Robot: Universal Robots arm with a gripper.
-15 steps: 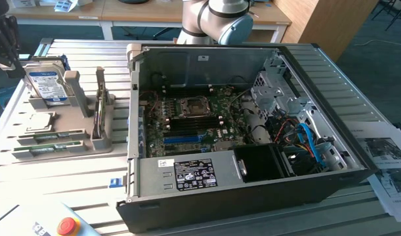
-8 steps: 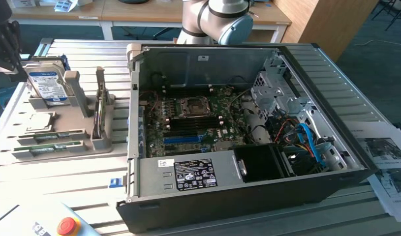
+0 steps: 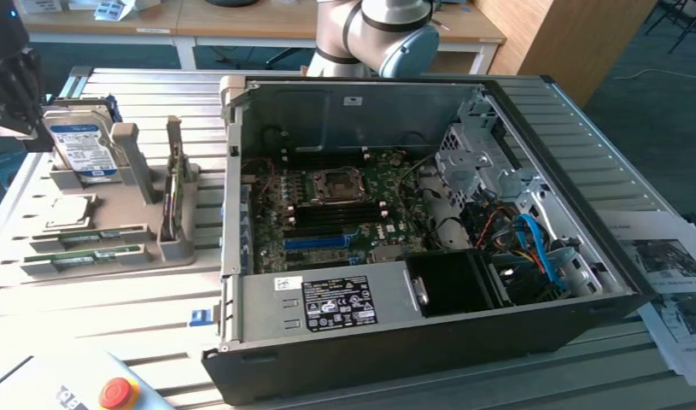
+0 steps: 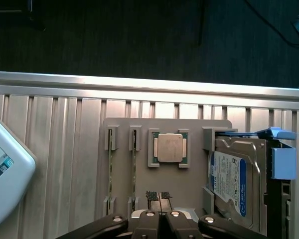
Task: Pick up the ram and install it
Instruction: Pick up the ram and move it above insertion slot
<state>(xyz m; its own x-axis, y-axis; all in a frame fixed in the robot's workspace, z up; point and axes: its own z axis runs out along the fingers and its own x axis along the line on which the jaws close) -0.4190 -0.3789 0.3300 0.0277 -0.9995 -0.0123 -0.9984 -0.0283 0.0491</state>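
Observation:
Two ram sticks stand on edge in slots of a grey holder; in the exterior view the ram sits at the holder's near-left corner. My gripper hovers above the holder, closest to the CPU and apart from both sticks. Its black pads are pressed together with nothing between them. In the exterior view the gripper hangs at the far left, beside the hard drive. The open computer case shows the motherboard with a blue slot.
A silver hard drive with a blue-white label stands in the holder beside the CPU. A board stands upright in the holder near the case wall. A white pendant with a red button lies at the table's front; papers lie at the exterior view's right.

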